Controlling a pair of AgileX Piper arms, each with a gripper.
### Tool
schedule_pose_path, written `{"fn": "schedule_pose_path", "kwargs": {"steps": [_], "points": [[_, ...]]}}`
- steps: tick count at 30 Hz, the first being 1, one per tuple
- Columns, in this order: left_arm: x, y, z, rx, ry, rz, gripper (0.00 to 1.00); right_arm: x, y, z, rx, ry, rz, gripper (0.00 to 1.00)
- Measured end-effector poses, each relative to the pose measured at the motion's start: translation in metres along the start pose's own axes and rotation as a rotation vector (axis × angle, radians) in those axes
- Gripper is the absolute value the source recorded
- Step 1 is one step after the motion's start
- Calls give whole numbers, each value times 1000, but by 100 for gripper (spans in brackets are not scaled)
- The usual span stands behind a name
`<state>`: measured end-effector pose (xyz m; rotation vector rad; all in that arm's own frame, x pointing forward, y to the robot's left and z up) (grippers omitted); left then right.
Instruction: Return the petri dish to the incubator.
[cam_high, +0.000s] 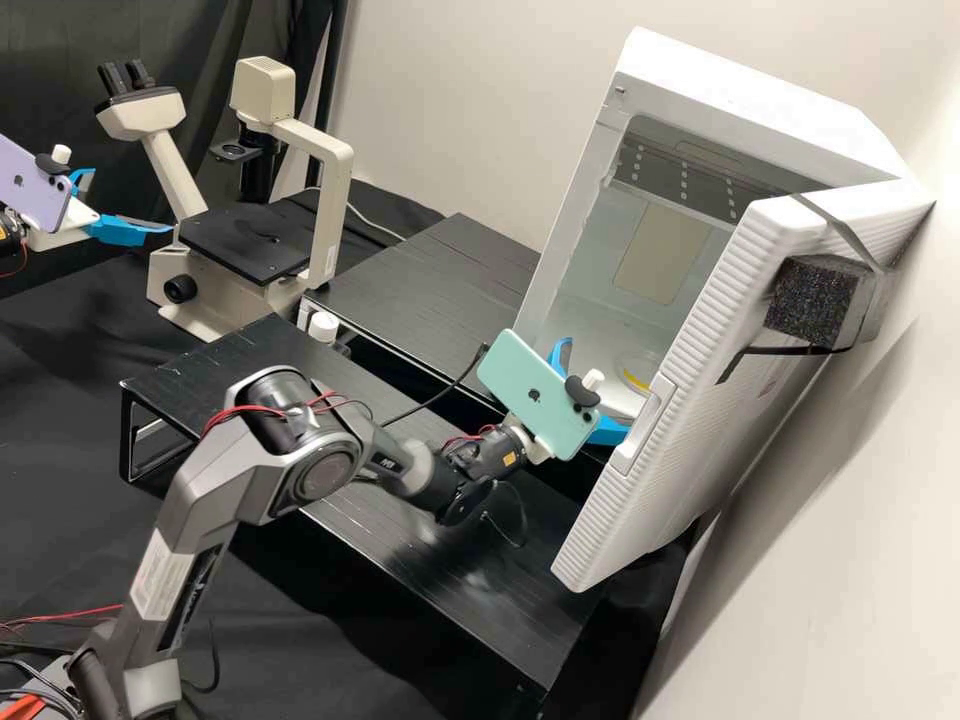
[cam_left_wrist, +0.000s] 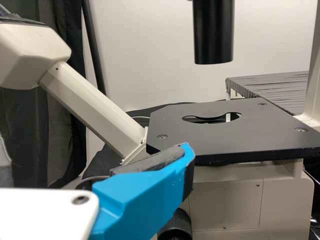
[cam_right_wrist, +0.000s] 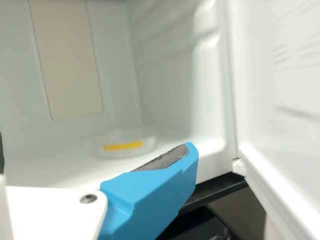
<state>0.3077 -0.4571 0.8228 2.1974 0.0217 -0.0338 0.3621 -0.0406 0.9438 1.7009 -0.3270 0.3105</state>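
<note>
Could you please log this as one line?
petri dish: inside incubator; right gripper: open, at incubator; left gripper: open, beside microscope

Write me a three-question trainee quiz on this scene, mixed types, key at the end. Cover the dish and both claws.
1. True or false: the petri dish lies inside the incubator.

2. Multiple choice: what is the left claw nearest to?
a) the incubator
b) the microscope
c) the petri dish

3. Fill in: the right claw stands ____ (open or shut).

Key: 1 true; 2 b; 3 open.
</note>
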Motion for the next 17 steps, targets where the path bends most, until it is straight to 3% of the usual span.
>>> {"fn": "schedule_pose_path", "kwargs": {"steps": [5, 17], "points": [[0, 0, 0, 0, 0, 0, 100, -46, 4, -14, 12, 62, 32, 100], [0, 0, 0, 0, 0, 0, 100, -154, -6, -41, 45, 46, -46, 100]]}}
